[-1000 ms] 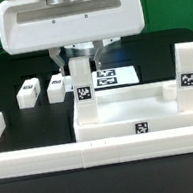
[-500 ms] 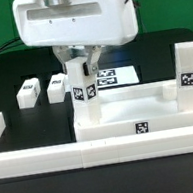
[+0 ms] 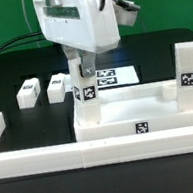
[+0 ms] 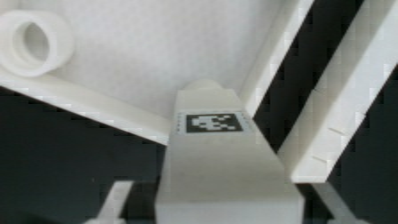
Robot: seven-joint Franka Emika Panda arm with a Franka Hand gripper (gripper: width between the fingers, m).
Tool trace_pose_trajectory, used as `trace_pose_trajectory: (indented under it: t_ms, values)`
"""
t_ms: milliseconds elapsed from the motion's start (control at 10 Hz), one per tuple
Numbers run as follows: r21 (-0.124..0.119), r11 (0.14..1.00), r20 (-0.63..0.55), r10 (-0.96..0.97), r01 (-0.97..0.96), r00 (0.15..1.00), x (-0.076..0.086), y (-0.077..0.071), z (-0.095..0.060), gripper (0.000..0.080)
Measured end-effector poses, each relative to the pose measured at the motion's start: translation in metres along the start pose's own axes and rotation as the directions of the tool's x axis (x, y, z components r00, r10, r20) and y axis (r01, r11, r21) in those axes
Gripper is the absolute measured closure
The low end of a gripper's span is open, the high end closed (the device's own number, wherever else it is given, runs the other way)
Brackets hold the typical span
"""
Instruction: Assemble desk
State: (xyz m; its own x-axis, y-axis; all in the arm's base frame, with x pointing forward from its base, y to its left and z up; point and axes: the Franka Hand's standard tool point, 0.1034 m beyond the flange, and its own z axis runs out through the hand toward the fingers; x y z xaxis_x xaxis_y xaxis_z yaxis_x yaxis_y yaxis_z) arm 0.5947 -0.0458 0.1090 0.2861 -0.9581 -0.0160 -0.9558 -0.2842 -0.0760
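Marker board [image 3: 118,77] flat on black table [image 3: 6,78], low white border wall [image 3: 39,160] along the near edge

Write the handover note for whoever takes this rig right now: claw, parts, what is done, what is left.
Claw: shut on the held leg, which is upright at the desk top's front corner on the exterior view's left. Whether it is fully seated cannot be told.
Parts: the standing leg is upright at the front corner on the exterior view's right. Two loose legs lie apart from the top, on the exterior view's left.
Done: one leg up.
Left: likely finish the held leg, then fit both loose ones.
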Motion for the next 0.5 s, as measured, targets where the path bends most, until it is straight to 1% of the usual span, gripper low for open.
trace_pose_trajectory:
  t_ms: [100, 200, 300, 400, 500]
  values:
    - [0.0, 1.0, 0.0, 0.028, -0.028, 1.0, 0.0001, -0.0001, 0.0, 0.0512]
    - [0.0, 1.0, 0.0, 0.008, -0.008, 1.0, 0.0001, 0.0, 0.0001, 0.0492]
    - [-0.001, 1.0, -0.001, -0.021, 0.021, 1.0, -0.0006, -0.0001, 0.0005, 0.0492]
    - [-0.003, 0.999, -0.001, -0.037, 0.037, 0.999, -0.002, -0.0002, 0.0015, 0.0308]
    - [-0.006, 0.991, -0.002, -0.131, 0.131, 0.991, -0.0015, 0.0002, 0.0017, 0.0308]
